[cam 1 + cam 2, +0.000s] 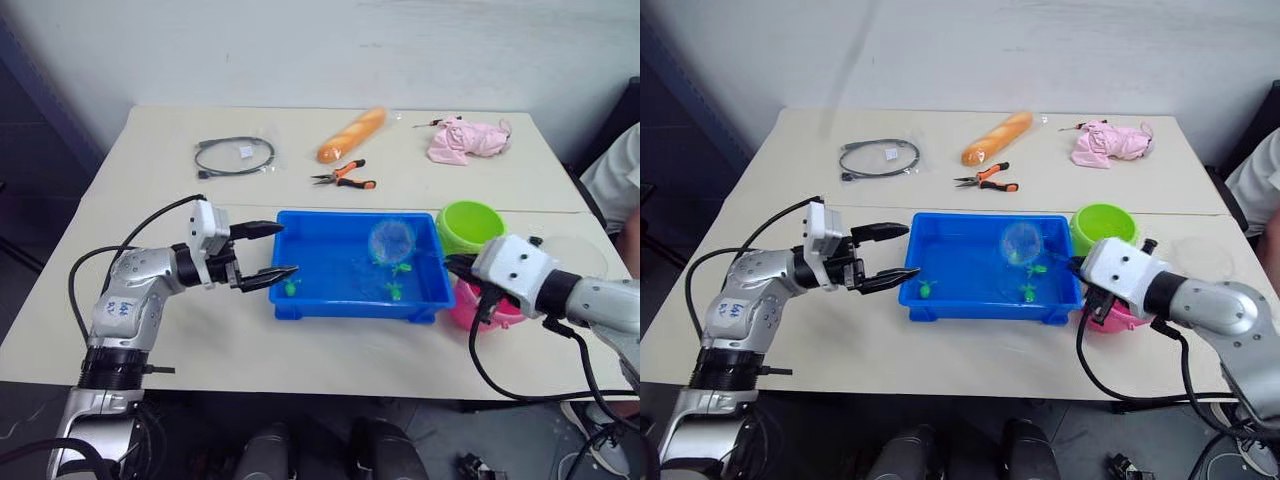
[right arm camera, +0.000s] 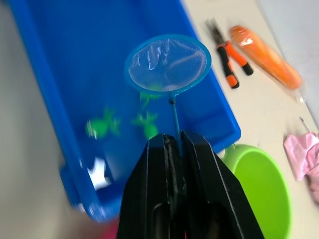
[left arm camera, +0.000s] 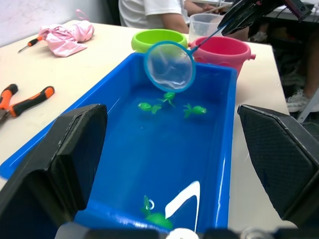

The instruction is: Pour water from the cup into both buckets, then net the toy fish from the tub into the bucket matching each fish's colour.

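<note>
Tub: blue tub (image 1: pixel 305 225) sits mid-worktop (image 1: pixel 150 330), water in its floor, long side toward the robot.
Toy fish: four green fish visible; one near the tub's left front corner (image 1: pixel 290 288), three grouped toward the right half (image 3: pixel 169 97) (image 3: pixel 195 110) (image 3: pixel 145 106). No pink fish made out.
Net: small blue-rimmed net (image 2: pixel 168 64) held over the tub's right half, hoop above the grouped fish; whether it touches the water cannot be told.
Right claw: right claw (image 2: pixel 175 144) has fingers together, clamped on the net's thin handle, positioned at the tub's right end.
Left claw: left claw (image 1: pixel 268 254) has fingers wide apart, holding nothing, just beside the tub's left end.
Buckets: green bucket (image 1: pixel 470 224) stands just beside the tub's right rear corner; pink bucket (image 3: pixel 223 51) next to it, nearer the robot, partly behind the right arm.
Cup: clear cup (image 3: pixel 205 24) stands beyond the buckets, toward the right edge.
Other items: orange-handled pliers (image 1: pixel 346 177), orange packet (image 1: pixel 351 135), coiled black cable (image 1: pixel 234 156), pink cloth (image 1: pixel 465 140) lie at the far side.
</note>
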Controlling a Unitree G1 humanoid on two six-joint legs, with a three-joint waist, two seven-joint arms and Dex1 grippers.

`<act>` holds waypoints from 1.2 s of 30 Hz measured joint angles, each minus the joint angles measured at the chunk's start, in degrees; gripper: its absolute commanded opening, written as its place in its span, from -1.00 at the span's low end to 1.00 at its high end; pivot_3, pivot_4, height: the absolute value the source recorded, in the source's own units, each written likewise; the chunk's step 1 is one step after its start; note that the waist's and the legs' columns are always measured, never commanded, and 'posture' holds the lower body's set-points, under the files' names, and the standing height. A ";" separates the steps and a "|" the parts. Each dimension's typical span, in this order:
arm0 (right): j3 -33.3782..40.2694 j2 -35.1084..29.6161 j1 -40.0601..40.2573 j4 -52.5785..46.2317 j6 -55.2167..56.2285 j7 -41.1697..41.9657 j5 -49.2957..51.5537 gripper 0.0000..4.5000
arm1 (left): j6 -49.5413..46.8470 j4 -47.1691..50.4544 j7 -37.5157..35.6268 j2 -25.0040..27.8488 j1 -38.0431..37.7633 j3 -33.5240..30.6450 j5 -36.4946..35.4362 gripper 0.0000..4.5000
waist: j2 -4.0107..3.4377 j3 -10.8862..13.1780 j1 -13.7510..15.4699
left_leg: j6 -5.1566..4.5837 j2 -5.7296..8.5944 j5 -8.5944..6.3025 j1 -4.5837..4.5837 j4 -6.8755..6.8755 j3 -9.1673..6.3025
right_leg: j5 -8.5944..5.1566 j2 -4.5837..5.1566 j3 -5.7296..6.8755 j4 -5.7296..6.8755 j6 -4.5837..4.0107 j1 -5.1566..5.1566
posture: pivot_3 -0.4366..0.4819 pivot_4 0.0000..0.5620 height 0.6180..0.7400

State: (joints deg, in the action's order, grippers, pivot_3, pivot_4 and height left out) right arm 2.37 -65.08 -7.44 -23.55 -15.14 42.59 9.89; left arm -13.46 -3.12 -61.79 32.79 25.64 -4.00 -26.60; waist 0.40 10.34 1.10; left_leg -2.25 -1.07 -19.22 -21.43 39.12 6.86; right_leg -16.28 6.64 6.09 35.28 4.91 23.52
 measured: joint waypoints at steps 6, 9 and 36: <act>-2.07 -0.01 -2.02 5.47 7.06 3.25 -6.81 -1.00 | 0.41 0.80 0.21 0.00 -1.29 -0.14 -0.01 0.99 | 0.00 0.00 0.06 | 0.02 -0.01 0.01 0.00 0.00 0.00 | 0.00 0.00 0.00 0.02 0.00 0.00 | -0.05 -0.47 1.00; -2.39 -0.01 -3.14 7.76 8.90 4.09 -10.11 -1.00 | 0.51 0.95 0.21 0.01 -1.90 -0.16 -0.01 0.99 | 0.00 0.00 0.02 | 0.03 -0.02 0.02 0.01 0.00 0.01 | 0.00 -0.01 0.00 0.02 0.00 0.01 | -0.05 -0.47 1.00; -13.45 3.31 -16.15 12.64 11.20 19.34 -17.21 -1.00 | 0.96 2.74 2.59 -0.85 -1.91 0.34 -0.02 0.99 | 0.00 0.00 -1.19 | 0.07 -0.04 0.03 0.02 0.00 0.00 | 0.00 0.00 0.01 0.05 0.00 0.01 | -0.05 -0.47 1.00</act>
State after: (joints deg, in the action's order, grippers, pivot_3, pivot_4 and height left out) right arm -11.07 -61.77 -23.60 -10.91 -3.94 61.93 -7.32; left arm -12.49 -0.38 -59.20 31.94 23.73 -3.66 -26.63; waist 0.39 10.34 -0.10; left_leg -2.18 -1.11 -19.19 -21.41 39.12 6.85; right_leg -16.28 6.64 6.10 35.34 4.91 23.53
